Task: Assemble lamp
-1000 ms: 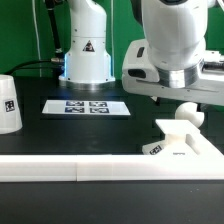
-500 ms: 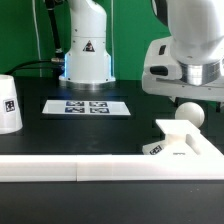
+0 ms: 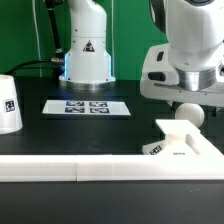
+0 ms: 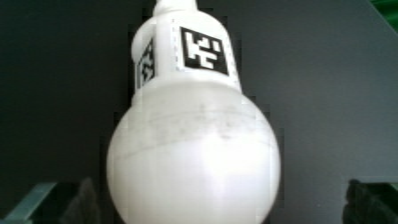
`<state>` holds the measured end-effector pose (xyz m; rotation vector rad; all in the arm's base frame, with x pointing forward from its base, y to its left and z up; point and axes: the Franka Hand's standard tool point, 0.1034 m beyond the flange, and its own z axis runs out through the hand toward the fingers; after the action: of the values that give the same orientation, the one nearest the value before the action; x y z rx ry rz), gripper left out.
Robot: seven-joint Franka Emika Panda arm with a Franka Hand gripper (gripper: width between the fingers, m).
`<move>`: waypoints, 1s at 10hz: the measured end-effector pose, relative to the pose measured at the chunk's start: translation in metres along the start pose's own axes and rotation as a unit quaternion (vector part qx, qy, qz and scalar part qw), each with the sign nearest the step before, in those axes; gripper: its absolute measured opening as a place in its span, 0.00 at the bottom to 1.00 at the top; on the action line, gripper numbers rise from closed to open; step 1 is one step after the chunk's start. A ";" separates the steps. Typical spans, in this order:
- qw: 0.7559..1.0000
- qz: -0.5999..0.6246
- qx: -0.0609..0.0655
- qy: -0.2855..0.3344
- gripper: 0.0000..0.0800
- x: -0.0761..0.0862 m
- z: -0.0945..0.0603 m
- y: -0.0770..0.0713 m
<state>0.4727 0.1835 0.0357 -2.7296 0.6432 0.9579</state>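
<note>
The white ball-shaped bulb (image 3: 188, 113) lies on the table just behind the flat white base (image 3: 186, 147) at the exterior view's right. My gripper (image 3: 197, 98) hangs just above and around the bulb. In the wrist view the bulb (image 4: 199, 130) fills the picture, its tagged neck pointing away. My gripper (image 4: 210, 206) is open, with dark fingers (image 4: 43, 204) on either side and a gap between each finger and the bulb. The cup-like shade (image 3: 8, 104) stands far off at the exterior view's left edge.
The marker board (image 3: 88, 107) lies flat at mid-table. The white robot pedestal (image 3: 86, 45) stands behind it. A long white rail (image 3: 70, 168) runs along the front edge of the table.
The arm moved toward the exterior view's right, from beside the bulb to over it, then settled slightly back. The bulb, base and shade have not moved.
</note>
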 end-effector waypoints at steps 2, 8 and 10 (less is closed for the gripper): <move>1.000 0.004 0.000 0.006 0.87 0.002 0.008 0.005; 1.000 0.008 -0.005 0.000 0.87 -0.001 0.024 0.011; 1.000 0.009 -0.006 -0.001 0.87 -0.001 0.025 0.012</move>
<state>0.4525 0.1809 0.0163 -2.7366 0.6662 0.9723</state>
